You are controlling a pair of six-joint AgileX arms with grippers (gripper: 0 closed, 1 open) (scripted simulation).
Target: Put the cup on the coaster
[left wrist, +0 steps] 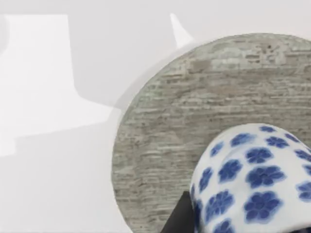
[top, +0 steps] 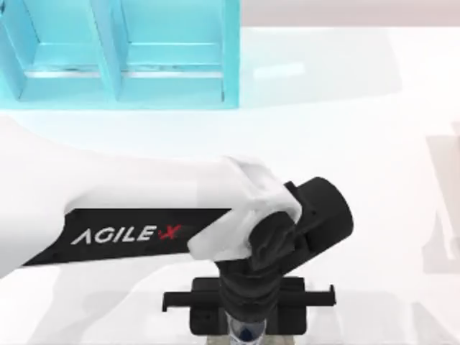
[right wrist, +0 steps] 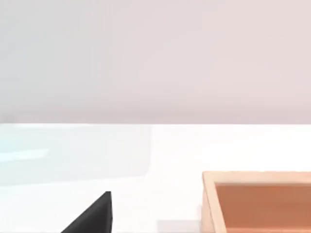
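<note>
The cup [left wrist: 252, 179], white with blue flowers, sits in front of the round grey coaster [left wrist: 184, 126] in the left wrist view and overlaps its near part. Whether it touches the disc I cannot tell. A dark finger [left wrist: 178, 219] of my left gripper presses against the cup's side. From above, my left arm reaches from the left to the table's front middle. Its gripper [top: 248, 322] points down over the cup [top: 248, 333], shut on it. A strip of the coaster [top: 212, 339] peeks out at the front edge. A dark part of my right gripper [right wrist: 92, 216] appears in the right wrist view.
A large blue shelf unit [top: 122, 54] stands at the back left of the table. An orange-brown wooden box [right wrist: 257, 199] lies on the white table near my right gripper.
</note>
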